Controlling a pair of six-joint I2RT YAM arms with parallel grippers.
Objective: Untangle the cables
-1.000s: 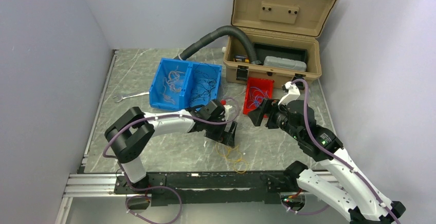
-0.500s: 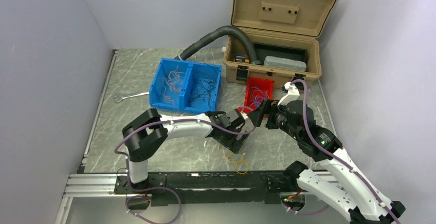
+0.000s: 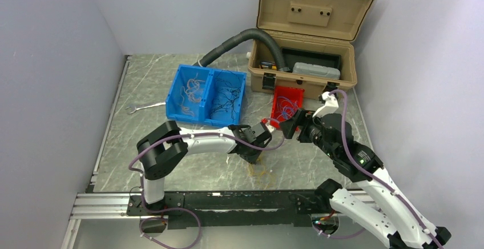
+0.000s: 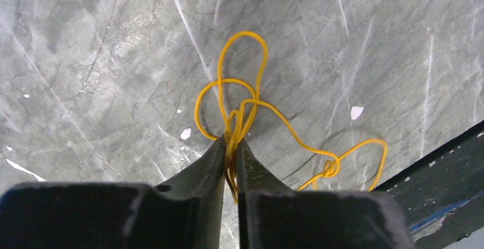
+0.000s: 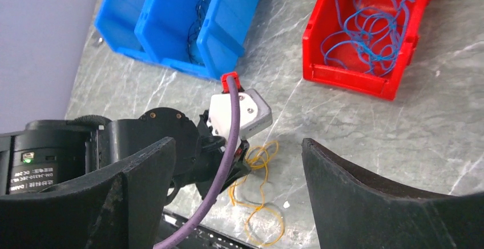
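Jaws of the left gripper are pinching narrow on a knot of yellow cables, low against the tabletop. The loops are spreading out past the tips and toward the black rail at the near edge, so the tangle is sitting just beside that edge. Bare marble is lying open to the left, between the rail and the blue bin. The right gripper is hanging above, jaws wide and holding nothing, looking down on the left wrist. Just beyond it the red bin is holding a loose snarl of blue cables. The blue bin is showing two compartments: pale cables in the left one, dark cables in the right. At the far edge a tan toolbox is standing open, a grey hose curving into it. A wrench is lying left of the blue bin.
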